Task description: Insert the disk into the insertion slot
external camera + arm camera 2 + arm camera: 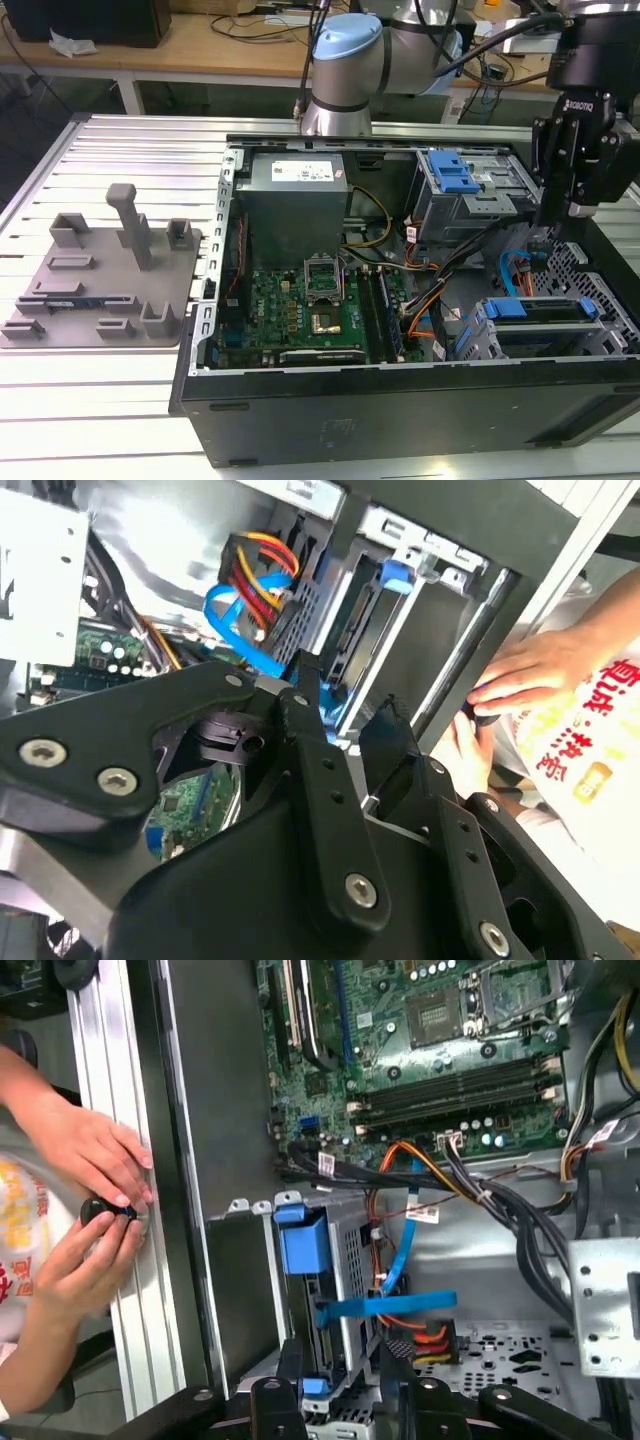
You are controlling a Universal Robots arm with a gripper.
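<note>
The gripper (560,218) is seen in the exterior view above the open computer case (330,425), over the corner at that view's right. Its 2 fingers (291,1358) are held apart with nothing clamped between them, as is seen in both wrist views.

Below it, the disk (540,308) is seated in the insertion slot (478,335). Only the blue carrier edge along the cage's open top can be made out. In the first wrist view the gap between the fingers is lined up over the cage's perforated wall (352,1260).

Little room is left around the cage. A flat blue cable (400,1305) is draped just beside it, with a bundle of orange, red and yellow wires (425,1332) underneath. The case wall lies on the other side.

Outside that wall, 2 hands (90,1150) of a person are rested on the table rail (110,1110), and a small black object (97,1210) is held between them.
</note>
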